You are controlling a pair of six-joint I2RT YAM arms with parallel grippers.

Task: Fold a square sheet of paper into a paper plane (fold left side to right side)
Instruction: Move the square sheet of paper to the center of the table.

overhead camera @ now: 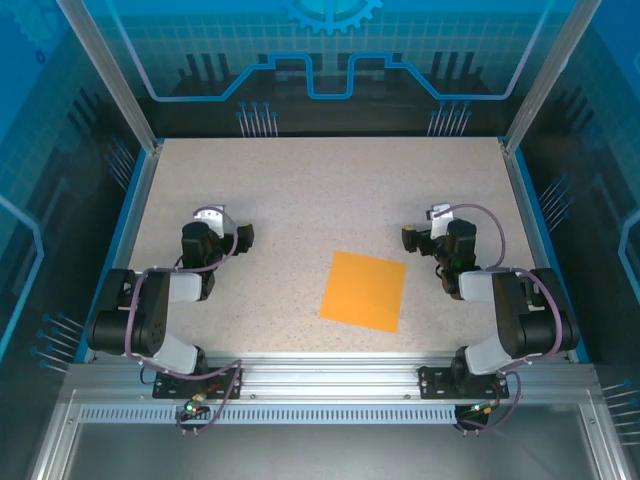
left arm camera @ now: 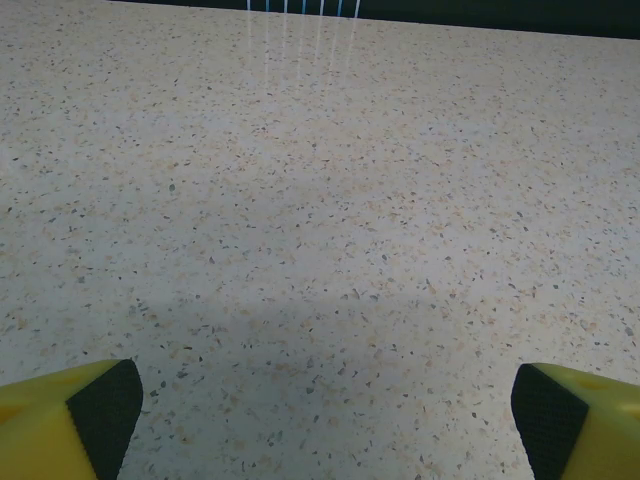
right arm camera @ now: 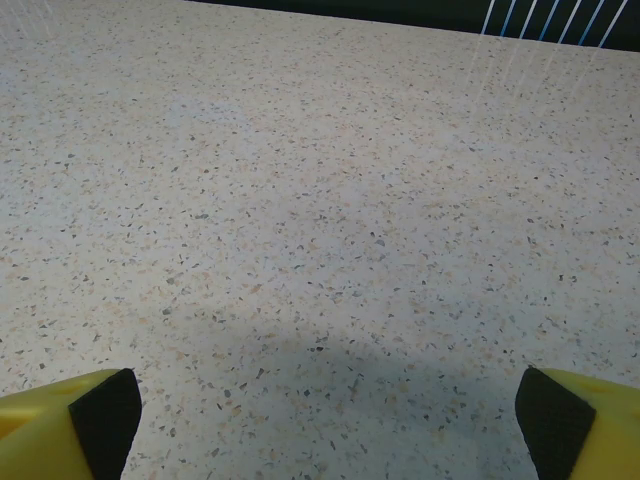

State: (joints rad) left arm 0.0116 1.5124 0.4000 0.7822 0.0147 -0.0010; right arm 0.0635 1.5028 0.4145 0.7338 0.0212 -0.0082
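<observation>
The square sheet of paper (overhead camera: 363, 290), bright orange and flat, lies on the speckled table a little right of centre, slightly rotated, near the front edge. My left gripper (overhead camera: 224, 228) rests folded back at the left, well apart from the sheet, jaws open with bare table between its yellow fingers (left arm camera: 70, 420). At the right, my right gripper (overhead camera: 428, 226) sits just up and right of the sheet's far corner, also open over bare table, its fingertips (right arm camera: 575, 420) wide apart. Nothing is held. No paper plane shape exists; the sheet is unfolded.
The speckled tabletop (overhead camera: 320, 190) is bounded by blue rails and clear panels on the left, right and back. An aluminium rail (overhead camera: 320, 375) with both arm bases runs along the near edge.
</observation>
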